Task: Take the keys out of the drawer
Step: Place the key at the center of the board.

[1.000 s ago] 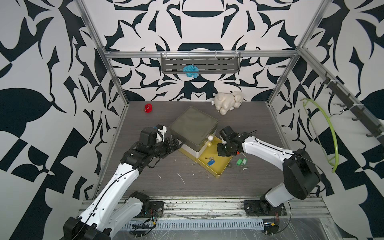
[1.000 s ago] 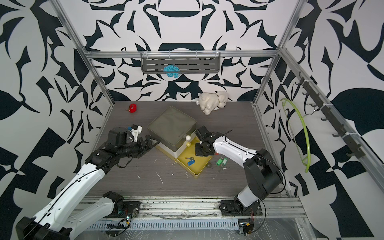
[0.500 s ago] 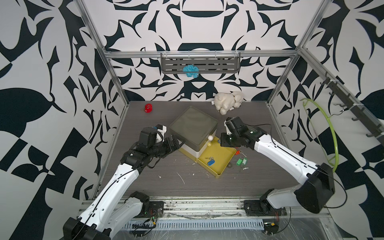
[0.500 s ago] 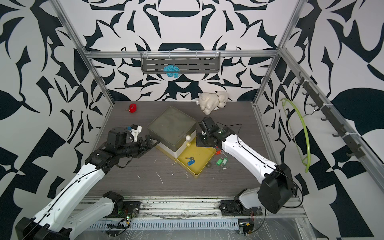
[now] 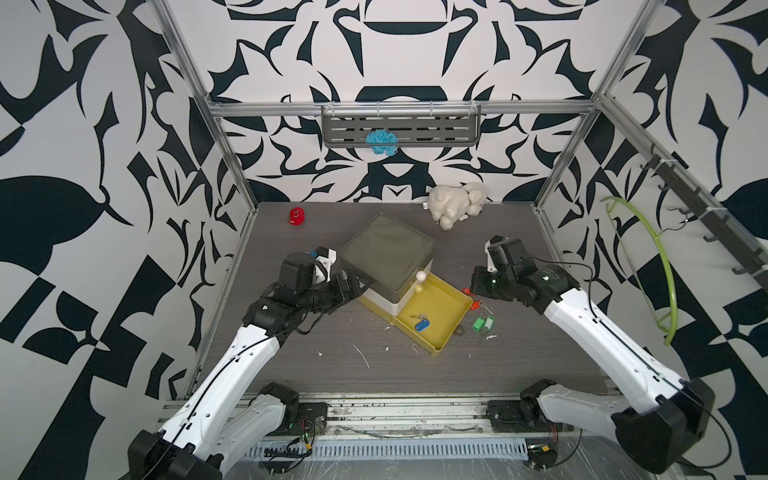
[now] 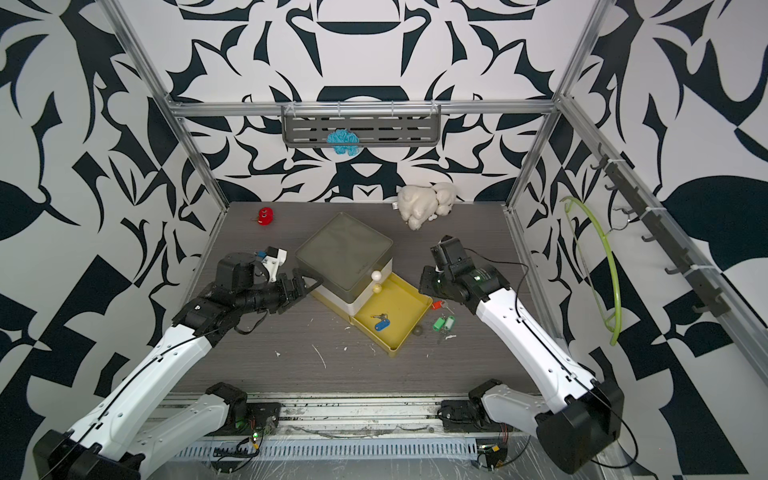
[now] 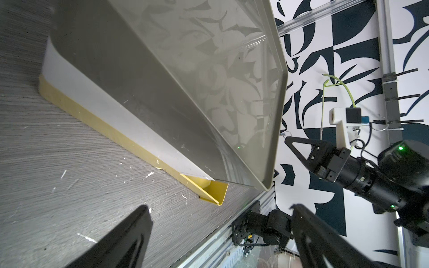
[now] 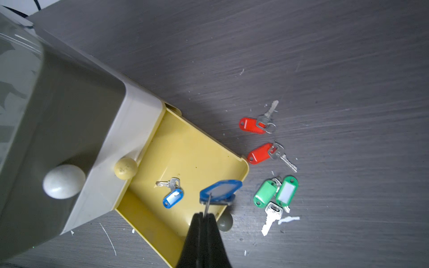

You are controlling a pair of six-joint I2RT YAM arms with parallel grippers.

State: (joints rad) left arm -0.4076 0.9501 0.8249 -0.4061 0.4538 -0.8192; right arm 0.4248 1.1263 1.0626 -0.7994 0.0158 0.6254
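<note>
Right gripper [image 8: 204,215] is clenched on the thin ring of a blue-tagged key [image 8: 220,190], so the tag dangles free under the tips rather than being squeezed flat. Pinching the ring looks to me like the easiest way to lift such a flat thing. The key hangs raised near the outer rim of the yellow drawer [image 8: 185,143], which stands pulled out of the drawer unit [image 5: 386,249] near the middle of the table [image 5: 519,365]. Whether the key is fully clear of the rim I cannot tell.

The carry seems aimed at the little group outside. Two red-tagged keys [image 8: 253,125] and two green-tagged keys [image 8: 276,192] lie on the table just beside the drawer's corner, towards the table's right edge. One other blue-tagged key [image 8: 173,197] lies on the drawer floor, so I'd judge one more pick is left after this one.

Left gripper [image 5: 356,284] is spread wide at the unit's left side, holding nothing. It looks placed there to keep the light box from sliding, though I cannot tell whether it touches the box.
</note>
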